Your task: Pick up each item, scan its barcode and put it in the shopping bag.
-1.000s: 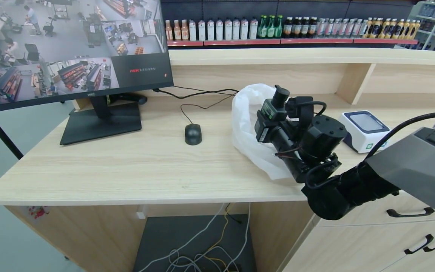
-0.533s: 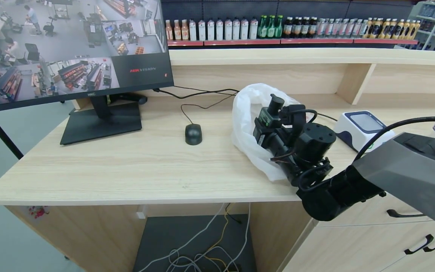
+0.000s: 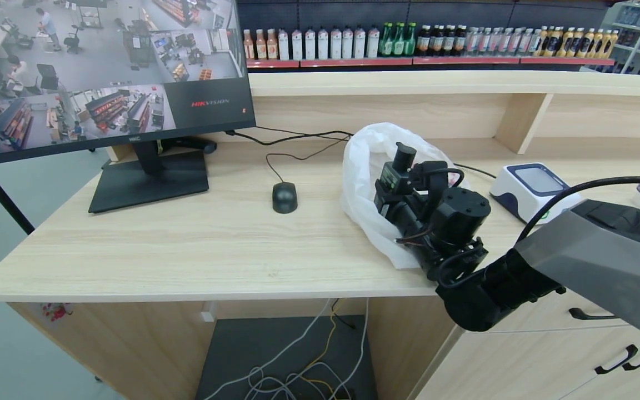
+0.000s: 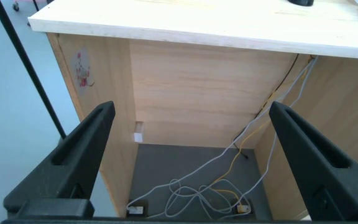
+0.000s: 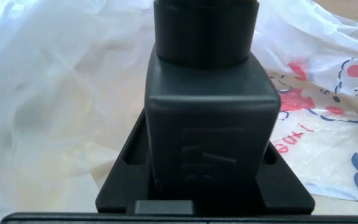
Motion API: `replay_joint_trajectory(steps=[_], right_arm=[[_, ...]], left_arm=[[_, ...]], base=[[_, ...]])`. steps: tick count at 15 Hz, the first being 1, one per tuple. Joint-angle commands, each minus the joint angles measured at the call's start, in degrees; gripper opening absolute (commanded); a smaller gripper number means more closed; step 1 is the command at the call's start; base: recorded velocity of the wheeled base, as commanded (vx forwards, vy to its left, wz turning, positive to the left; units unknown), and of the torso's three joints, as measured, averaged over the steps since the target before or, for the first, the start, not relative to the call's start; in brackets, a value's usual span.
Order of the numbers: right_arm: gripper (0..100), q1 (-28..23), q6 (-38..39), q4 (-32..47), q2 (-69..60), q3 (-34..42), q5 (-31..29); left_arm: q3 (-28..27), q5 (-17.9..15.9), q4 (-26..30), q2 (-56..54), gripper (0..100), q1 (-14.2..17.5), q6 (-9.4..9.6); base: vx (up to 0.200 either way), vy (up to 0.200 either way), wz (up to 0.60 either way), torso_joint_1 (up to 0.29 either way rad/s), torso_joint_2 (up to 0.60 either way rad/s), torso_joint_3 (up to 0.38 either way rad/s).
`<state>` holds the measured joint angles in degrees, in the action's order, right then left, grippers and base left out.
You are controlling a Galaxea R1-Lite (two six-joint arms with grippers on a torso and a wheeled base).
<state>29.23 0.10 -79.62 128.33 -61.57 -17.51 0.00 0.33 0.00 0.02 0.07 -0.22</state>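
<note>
Lowered since a second ago: your right arm, now nearer the shopping bag (image 3: 361,166), with more of the scanner (image 3: 531,189) uncovered.

- **Item:** dark bottle (image 5: 210,118) with a black cap.
- **Location:** at the bag's open mouth, off the table (image 3: 214,244).
- **Holder:** right gripper (image 3: 393,189), clamped on the bottle's body, apparently so you can feed it base-first into the bag.
- **Long axis:** upright, across the gripper, cap pointing up.
- **Left gripper** (image 4: 190,115): fingers (image 4: 82,149) spread wide and empty, parked below the table edge, seemingly to stay clear of the work.
</note>
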Motion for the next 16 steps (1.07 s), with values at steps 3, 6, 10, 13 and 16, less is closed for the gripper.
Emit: replay_joint_trajectory(steps=[3,6,10,13,16], right_arm=[[0,0.03,-0.01,0.25,0.17,0.93,-0.16],[0,0.03,-0.01,0.25,0.17,0.93,-0.16],[0,-0.05,-0.01,0.25,0.08,1.02,-0.25],[100,0.03,-0.01,0.16,-0.27,0.93,-0.34],[100,0.03,-0.27,-0.10,-1.15,0.75,-1.13]], left_arm=[[0.00,0.02,0.00,-0.02,100,0.01,-0.04],[0.00,0.02,0.00,-0.02,100,0.01,-0.04],[0.00,0.02,0.00,-0.02,100,0.01,-0.04],[0.00,0.02,0.00,-0.02,100,0.01,-0.04],[0.00,0.02,0.00,-0.02,100,0.01,-0.04]], base=[[0.000,0.000,0.00,0.000,0.00,0.000],[0.000,0.000,0.00,0.000,0.00,0.000],[0.000,0.000,0.00,0.000,0.00,0.000],[0.000,0.000,0.00,0.000,0.00,0.000],[0.000,0.000,0.00,0.000,0.00,0.000]])
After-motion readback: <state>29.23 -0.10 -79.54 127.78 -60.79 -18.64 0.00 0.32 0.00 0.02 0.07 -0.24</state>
